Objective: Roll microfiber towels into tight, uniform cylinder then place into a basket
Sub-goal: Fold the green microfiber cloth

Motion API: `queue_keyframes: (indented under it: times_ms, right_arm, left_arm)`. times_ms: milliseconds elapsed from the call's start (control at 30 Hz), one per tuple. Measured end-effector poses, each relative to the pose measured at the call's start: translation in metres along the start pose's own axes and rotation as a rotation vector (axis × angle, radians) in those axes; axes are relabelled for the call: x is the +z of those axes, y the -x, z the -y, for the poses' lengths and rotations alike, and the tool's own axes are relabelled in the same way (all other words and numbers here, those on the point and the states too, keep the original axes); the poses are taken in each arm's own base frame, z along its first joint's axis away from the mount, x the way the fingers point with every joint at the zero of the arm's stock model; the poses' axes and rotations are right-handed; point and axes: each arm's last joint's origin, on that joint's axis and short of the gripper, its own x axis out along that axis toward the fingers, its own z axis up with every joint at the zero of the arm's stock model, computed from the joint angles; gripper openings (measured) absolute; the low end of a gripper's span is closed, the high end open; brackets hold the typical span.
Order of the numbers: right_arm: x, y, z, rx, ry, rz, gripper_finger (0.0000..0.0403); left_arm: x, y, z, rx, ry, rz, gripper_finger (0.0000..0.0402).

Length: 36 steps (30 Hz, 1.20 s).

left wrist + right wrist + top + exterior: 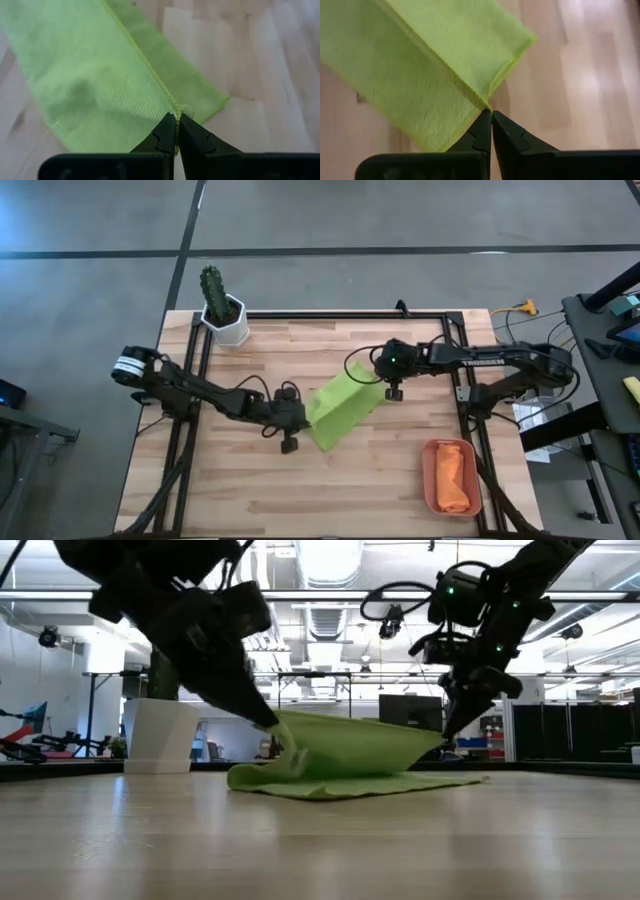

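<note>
The lime green towel (343, 408) is folded over on the table's middle, its upper layer raised between my two grippers and its lower part (340, 783) lying on the wood. My left gripper (303, 412) is shut on the towel's left end. My right gripper (385, 389) is shut on its right end. The orange towel (452, 477) lies rolled in the terracotta basket (430, 465) at the near right. My left gripper pinches the towel's stitched edge at a corner (175, 111) between its two fingertips, slanting down from the table's left. The cloth there is lifted off the table. My right gripper pinches a corner of the hemmed edge (487, 104) between its fingertips, pointing down from above. The corner is lifted clear and the cloth sags between the two holds.
A white pot with a cactus (226, 316) stands at the far left. A black frame rail (330, 314) runs along the table's far edge and down both sides. Bare wood lies along the near edge (300, 500).
</note>
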Motion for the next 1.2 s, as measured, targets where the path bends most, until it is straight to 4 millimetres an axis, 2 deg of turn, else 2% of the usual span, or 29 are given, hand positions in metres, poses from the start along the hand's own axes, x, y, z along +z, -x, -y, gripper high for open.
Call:
queue_keyframes:
  times_ms: [133,433,1000,1200]
  right_arm:
    - [-0.003,-0.003,-0.001,0.010,0.003,-0.039,0.0008]
    - [-0.005,-0.003,-0.003,0.070,0.001,-0.043,0.0009]
    - [-0.007,-0.004,-0.003,0.049,-0.023,-0.052,0.0008]
    - [-0.008,-0.004,-0.013,0.122,0.114,-0.048,0.0030]
  left_arm:
    - [0.008,-0.001,0.003,-0.019,-0.017,0.015,0.0000]
    - [0.005,0.000,0.004,-0.062,-0.018,-0.001,0.0000]
    - [0.010,0.001,0.008,-0.121,-0.055,0.004,0.0000]
    - [0.012,0.001,0.008,-0.133,-0.055,0.005,0.0000]
